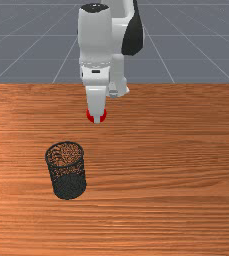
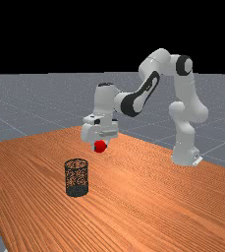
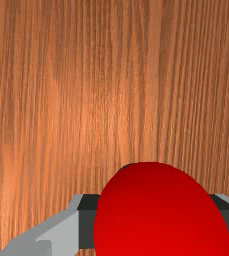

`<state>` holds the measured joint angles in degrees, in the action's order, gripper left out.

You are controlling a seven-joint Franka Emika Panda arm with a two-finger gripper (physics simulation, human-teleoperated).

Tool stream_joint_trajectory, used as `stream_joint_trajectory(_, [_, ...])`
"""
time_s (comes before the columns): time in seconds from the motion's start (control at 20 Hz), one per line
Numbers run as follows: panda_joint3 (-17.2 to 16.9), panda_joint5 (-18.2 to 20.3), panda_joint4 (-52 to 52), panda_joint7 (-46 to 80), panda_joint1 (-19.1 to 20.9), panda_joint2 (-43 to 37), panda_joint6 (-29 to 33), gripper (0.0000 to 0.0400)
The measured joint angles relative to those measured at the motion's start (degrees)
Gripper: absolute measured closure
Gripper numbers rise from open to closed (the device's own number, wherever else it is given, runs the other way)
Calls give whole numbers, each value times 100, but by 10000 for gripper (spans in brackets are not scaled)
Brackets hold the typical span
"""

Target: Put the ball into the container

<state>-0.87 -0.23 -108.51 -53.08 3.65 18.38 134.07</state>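
Observation:
In the far view my gripper point(image 2: 100, 146) holds the red ball point(image 2: 99, 146) up off the table, higher than the container's rim. The wrist view has the ball point(image 3: 161, 215) between the dark pads of both fingers, touching on two sides, so the gripper point(image 3: 158, 225) is shut on it. From the front, the gripper point(image 1: 96, 118) hides the ball's middle, and red point(image 1: 89, 115) shows at either side. The container, a black mesh cylinder point(image 1: 68, 186), stands upright on the table, nearer the front camera and toward the front view's left; in the far view the container point(image 2: 77, 189) is lower left of the ball.
The orange-brown wooden table point(image 1: 176, 170) spreads around the container, and its far edge runs behind the gripper in the front view. The arm's base point(image 2: 185, 155) stands at the far view's right.

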Motion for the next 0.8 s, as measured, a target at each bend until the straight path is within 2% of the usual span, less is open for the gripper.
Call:
stream_joint_trajectory(0.15, [-63, 87, 90, -383, 229, 66, -32, 120])
stream_joint_trajectory(0.2, [-137, 24, 708, -87, 211, 394, -688, 120])
stream_joint_trajectory(0.25, [-142, 18, 988, -74, 217, 566, -849, 120])
stream_joint_trajectory(0.3, [-140, 27, 831, -76, 220, 527, -608, 120])
stream_joint_trajectory(0.4, [-145, 11, 959, -65, 214, 704, -722, 120])
stream_joint_trajectory(0.6, [-145, 13, 878, -60, 212, 911, -489, 120])
stream_joint_trajectory(0.8, [-133, 88, 662, -380, 374, 863, -86, 121])
